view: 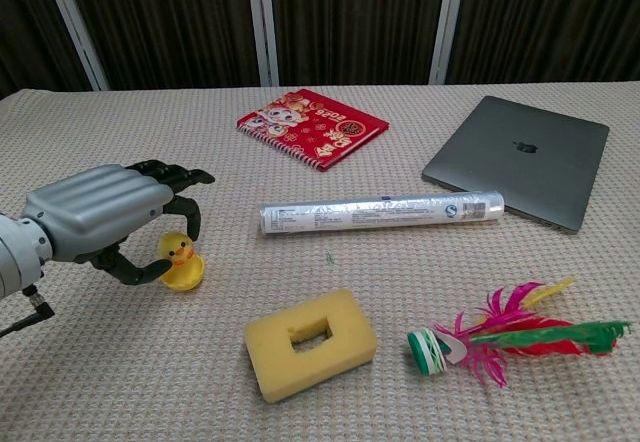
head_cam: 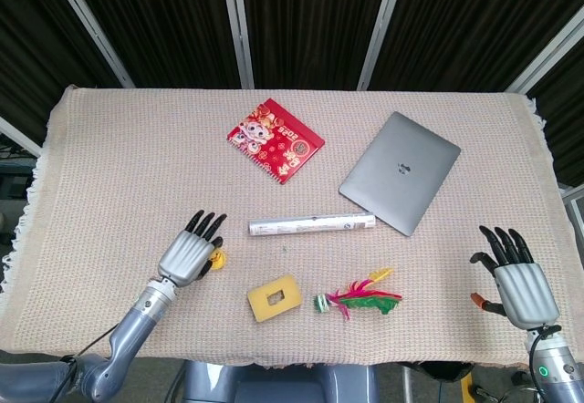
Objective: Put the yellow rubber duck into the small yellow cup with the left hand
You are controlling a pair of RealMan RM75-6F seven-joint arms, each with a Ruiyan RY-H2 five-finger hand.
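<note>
Left hand (view: pixel 105 217) gripping duck (view: pixel 178 251) between thumb and index finger.
Duck held at cup (view: pixel 184 276) near table's (view: pixel 120 362) left front; drop and pulling clear still to come. Right hand (head_cam: pixel 520 289) spread, idle.

Taking the foil roll (view: pixel 381 212) as the landmark on the surface (view: pixel 560 392): the booklet (view: pixel 312 125) lies behind it toward the left, and the laptop (view: pixel 519 160) behind it to the right. In front of the roll sits the sponge block (view: pixel 310 342), with the feather shuttlecock (view: pixel 505 340) to the block's right. Left of the roll, the duck (view: pixel 179 253) is held at the cup (view: pixel 185 275) by the left hand (view: pixel 100 217), its fingers (view: pixel 185 174) arched over the duck; the right hand (head_cam: pixel 520 286) is well off to the roll's right, near the surface's front edge.
</note>
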